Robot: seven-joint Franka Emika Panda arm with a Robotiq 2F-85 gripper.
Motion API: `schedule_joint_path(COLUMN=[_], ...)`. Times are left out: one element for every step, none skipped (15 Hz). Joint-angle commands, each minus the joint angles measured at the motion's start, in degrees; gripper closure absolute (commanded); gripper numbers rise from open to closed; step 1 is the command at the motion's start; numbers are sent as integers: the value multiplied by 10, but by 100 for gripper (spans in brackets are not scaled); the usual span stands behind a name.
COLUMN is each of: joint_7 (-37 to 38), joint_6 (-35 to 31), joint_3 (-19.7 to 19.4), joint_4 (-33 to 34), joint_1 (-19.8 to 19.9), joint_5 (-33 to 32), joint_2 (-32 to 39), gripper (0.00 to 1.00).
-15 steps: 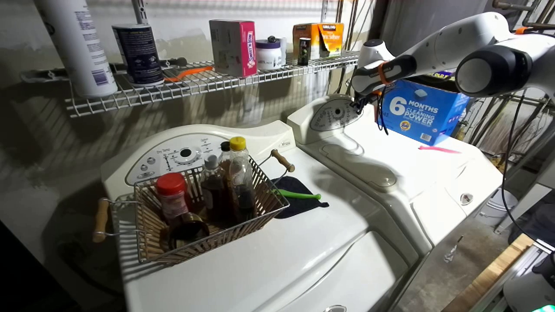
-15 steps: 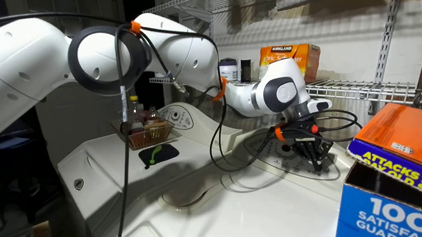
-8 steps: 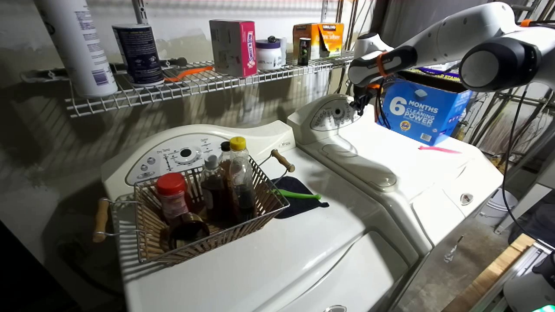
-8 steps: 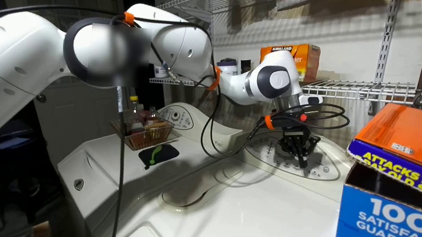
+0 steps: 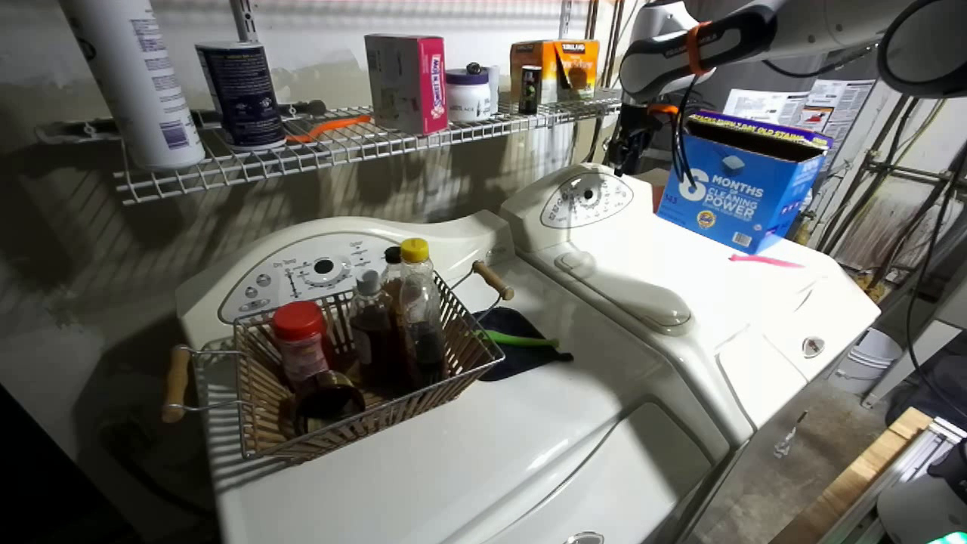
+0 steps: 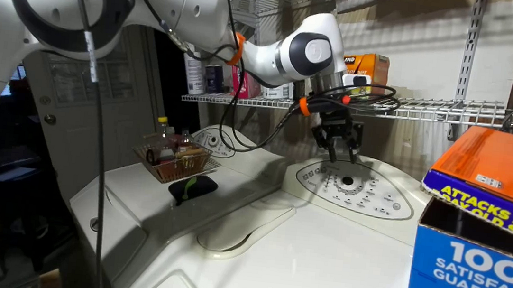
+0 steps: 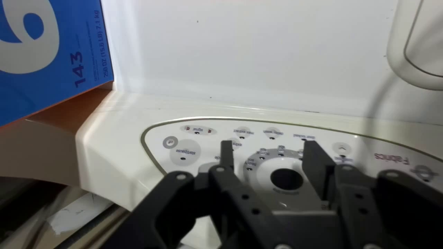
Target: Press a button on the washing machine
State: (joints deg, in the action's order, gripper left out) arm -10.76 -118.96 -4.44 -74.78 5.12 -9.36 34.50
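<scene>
The white washing machine (image 5: 702, 272) carries a rounded console (image 6: 400, 183) with an oval button panel, seen in both exterior views. In the wrist view the panel is upside down: a dark-centred knob (image 7: 286, 179), a grey start/pause button (image 7: 188, 152) and a small round off button (image 7: 170, 142) show. My gripper (image 6: 342, 158) hangs above the console's upper edge, fingertips pointing down and apart from the panel. Its two fingers (image 7: 226, 154) stand apart with nothing held; the knob appears beyond the gap. The fingers hide part of the panel in the wrist view.
A blue detergent box (image 5: 744, 189) stands on the washer beside the console, near a pink item (image 5: 767, 261). A wire shelf (image 6: 422, 111) with goods runs behind the arm. The neighbouring appliance (image 5: 529, 431) bears a basket (image 5: 453, 393) of bottles and a green utensil (image 5: 521, 339).
My gripper has lifted up and away from the panel, where its tips were in front of the buttons. Its fingers have spread from shut to open. The panel is now uncovered.
</scene>
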Motion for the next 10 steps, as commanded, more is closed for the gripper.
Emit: schedule_joint_path(joint_7=[-3,-7,-20,-31,-51,-85,-37,-44,-44,-44], joint_6=[-45,-50,-59,-69,-85,-110,-62,-68,-67,-67], joint_3=[21,22,25,28,32,38,20,20,20,20], joint_4=[-136,-160,-185,-211,-238,-266,-180,-195,-194,-192], joint_1=[13,15,21,25,31,40,18,20,21,20], joint_5=[40,50,65,81,101,128,87,91,91,91], joint_2=[-113,-134,-153,-171,-189,-203,-150,-160,-160,-159], gripper=[12,6,1,0,0,0,0,0,0,0])
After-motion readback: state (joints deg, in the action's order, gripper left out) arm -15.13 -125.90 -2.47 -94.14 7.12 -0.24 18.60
